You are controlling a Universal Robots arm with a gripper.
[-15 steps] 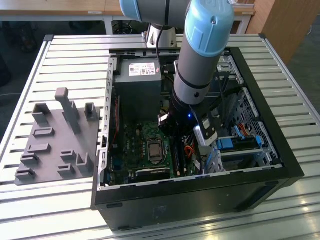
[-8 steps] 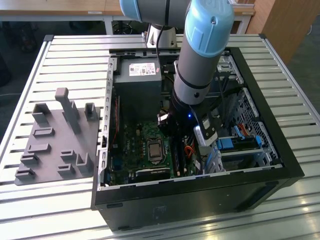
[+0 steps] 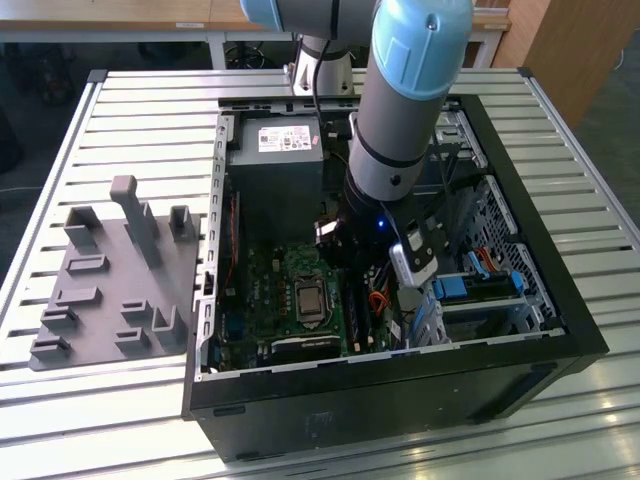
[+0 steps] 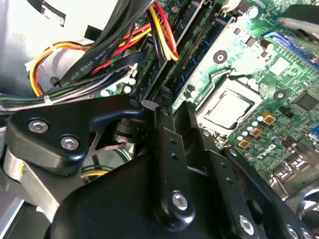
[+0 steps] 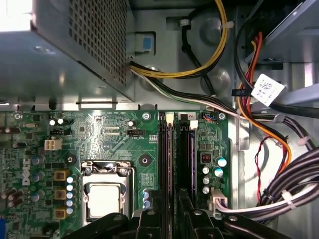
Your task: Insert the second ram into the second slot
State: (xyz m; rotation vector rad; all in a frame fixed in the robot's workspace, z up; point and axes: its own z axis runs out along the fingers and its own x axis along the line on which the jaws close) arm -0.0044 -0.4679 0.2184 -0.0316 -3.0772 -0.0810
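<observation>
The open computer case [image 3: 560,300] lies on a slatted table, and my arm reaches down into it. My gripper [image 3: 346,262] hangs over the memory slots beside the processor socket [image 3: 310,298]. In the first wrist view the black fingers [image 5: 149,219] stand close together at the gripper [image 5: 172,213], around a long thin stick, the second ram [image 5: 170,164]. The ram stands edge-on in line with a slot and reaches to the white latch [image 5: 169,117]. A parallel slot [image 5: 192,159] runs right beside it. In the second wrist view the gripper [image 4: 163,97] tip sits low over the same slots.
The grey power supply [image 5: 65,45] stands close to the slots' far end. Yellow, red and black cable bundles [image 5: 259,134] hang beside them. Light-blue drive-bay clips [image 3: 455,288] sit at the exterior view's right. A grey holder fixture [image 3: 110,280] lies outside the case on the table.
</observation>
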